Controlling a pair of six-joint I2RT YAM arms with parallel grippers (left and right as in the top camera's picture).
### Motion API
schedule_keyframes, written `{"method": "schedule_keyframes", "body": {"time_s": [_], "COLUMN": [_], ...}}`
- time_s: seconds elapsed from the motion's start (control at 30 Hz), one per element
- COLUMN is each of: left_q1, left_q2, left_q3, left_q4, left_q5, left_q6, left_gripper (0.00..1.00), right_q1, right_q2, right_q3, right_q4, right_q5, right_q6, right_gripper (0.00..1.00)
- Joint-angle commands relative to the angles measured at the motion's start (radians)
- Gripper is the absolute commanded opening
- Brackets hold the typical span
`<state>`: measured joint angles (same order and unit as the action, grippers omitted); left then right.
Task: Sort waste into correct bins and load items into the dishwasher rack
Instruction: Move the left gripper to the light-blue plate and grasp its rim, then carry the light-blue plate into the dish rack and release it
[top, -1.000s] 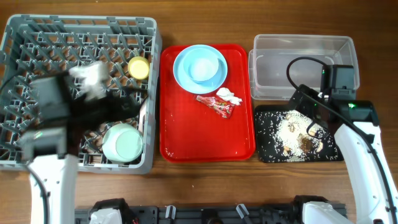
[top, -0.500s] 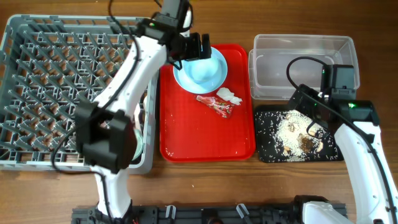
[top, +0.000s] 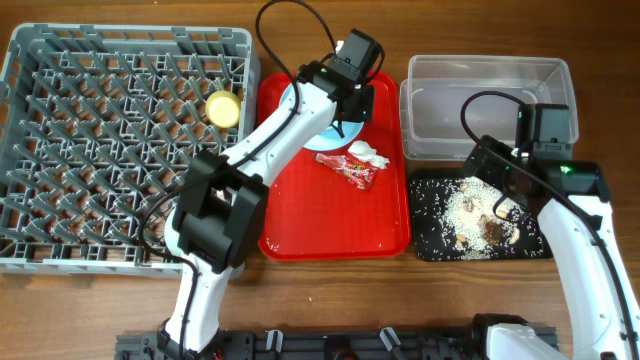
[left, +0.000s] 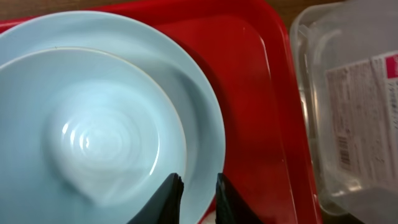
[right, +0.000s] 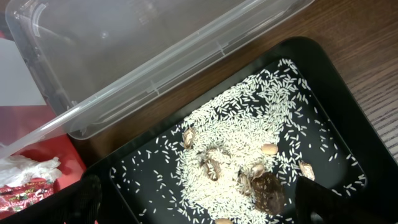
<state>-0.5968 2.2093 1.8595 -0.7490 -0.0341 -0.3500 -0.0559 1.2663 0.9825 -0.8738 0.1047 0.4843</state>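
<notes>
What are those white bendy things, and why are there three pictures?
They are two robot arms with two-finger grabbers. One picture looks down from above; the others come from a camera on each wrist. The left gripper has a finger each side of the rim of the blue bowl, on the red tray; I cannot tell if it squeezes. The right gripper hangs open over the black tray of food scraps. There's a grey rack, a yellow cup, a wrapper and a tissue.

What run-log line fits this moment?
left pincer: closing at blue bowl rim | right pincer: open over black tray | wrapper, tissue: on red tray
</notes>
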Motion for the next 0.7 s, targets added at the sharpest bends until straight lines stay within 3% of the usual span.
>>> {"method": "schedule_keyframes", "body": {"time_s": [0.0,0.33,0.37,0.4,0.47,0.6,0.67], "left_q1": [0.004,-0.001,-0.001,-0.001,-0.001,0.013,0.050], "left_q2": [0.026,0.088,0.088,0.088,0.084,-0.040,-0.154], "left_q3": [0.018,0.018,0.018,0.018,0.019,0.048,0.078], "left_q4": [0.028,0.029,0.029,0.027,0.028,-0.037,-0.126], "left_q5": [-0.049,-0.050,-0.050,-0.050,-0.049,-0.032,0.086], "left_q6": [0.005,0.005,0.005,0.005,0.005,0.006,0.035], "left_gripper": [0.19,0.16,0.14,0.04,0.04,0.04,0.04], "right_q1": [-0.001,-0.001,-0.001,-0.001,-0.001,-0.001,-0.001], "right_q2": [0.007,0.007,0.007,0.007,0.007,0.007,0.007], "right_q3": [0.010,0.010,0.010,0.010,0.010,0.010,0.010], "right_q4": [0.002,0.002,0.002,0.002,0.002,0.002,0.002], "right_q5": [-0.002,-0.002,-0.002,-0.002,-0.002,-0.002,-0.002], "right_q6": [-0.011,-0.011,-0.011,-0.011,-0.011,-0.011,-0.011], "right_gripper": [1.00,1.00,1.00,1.00,1.00,1.00,1.00]}}
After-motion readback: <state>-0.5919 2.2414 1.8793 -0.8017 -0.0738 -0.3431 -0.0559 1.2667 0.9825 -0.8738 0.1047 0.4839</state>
